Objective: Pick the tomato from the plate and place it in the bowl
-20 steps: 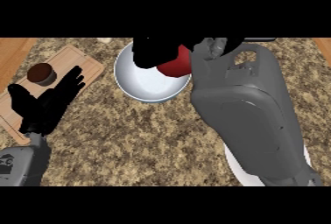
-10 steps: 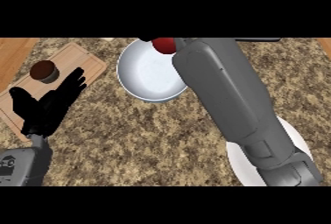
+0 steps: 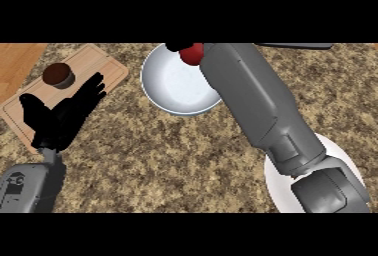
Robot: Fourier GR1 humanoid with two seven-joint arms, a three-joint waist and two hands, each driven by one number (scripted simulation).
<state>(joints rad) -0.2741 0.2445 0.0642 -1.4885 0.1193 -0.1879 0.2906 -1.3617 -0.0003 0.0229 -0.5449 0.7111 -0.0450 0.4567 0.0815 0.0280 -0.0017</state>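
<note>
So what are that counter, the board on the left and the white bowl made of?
The counter looks like polished granite: speckled brown and tan. The board looks like pale, matte wood, plain tan with a darker rim. The bowl looks like glazed ceramic or plastic, smooth white with soft shading; which one cannot be told.

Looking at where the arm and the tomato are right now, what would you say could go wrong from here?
1. The tomato sits at the bowl's far rim, so a release there might send it outside.
2. The right hand is mostly hidden behind its forearm, so the hold is hard to check.
3. The forearm covers the bowl's right edge; pulling back low might nudge it.
</note>
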